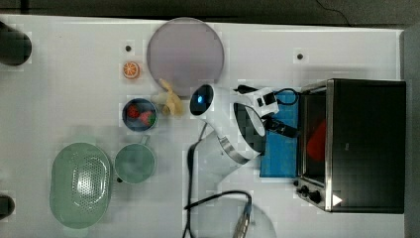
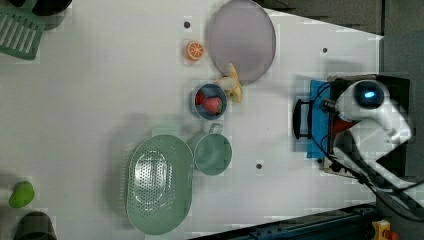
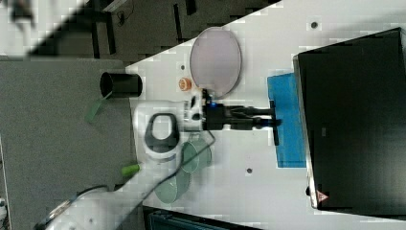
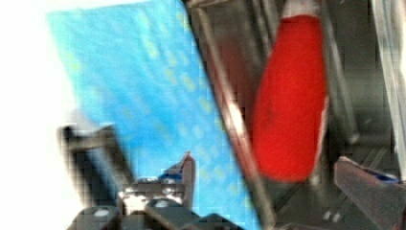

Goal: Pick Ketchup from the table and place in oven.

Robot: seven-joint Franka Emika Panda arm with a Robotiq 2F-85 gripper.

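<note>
The Ketchup (image 4: 289, 96), a red bottle with a white cap, lies inside the oven on its wire rack, and in the top view the Ketchup (image 1: 317, 141) shows as a red patch behind the oven's front frame. The black oven (image 1: 366, 144) stands at the top view's right on the white table (image 1: 74, 99). My gripper (image 4: 277, 177) is open, its fingers (image 4: 184, 170) wide apart with nothing between them. It hangs over the blue mat just in front of the oven's mouth, apart from the bottle. The gripper (image 1: 283, 129) is also seen from above, and the gripper (image 3: 276, 122) points toward the oven (image 3: 354, 120).
A blue mat (image 1: 280, 153) lies in front of the oven. Further to the top view's left are a purple plate (image 1: 185, 54), an orange slice (image 1: 131, 70), a blue bowl of strawberries (image 1: 139, 115), a green cup (image 1: 134, 162) and a green colander (image 1: 80, 184).
</note>
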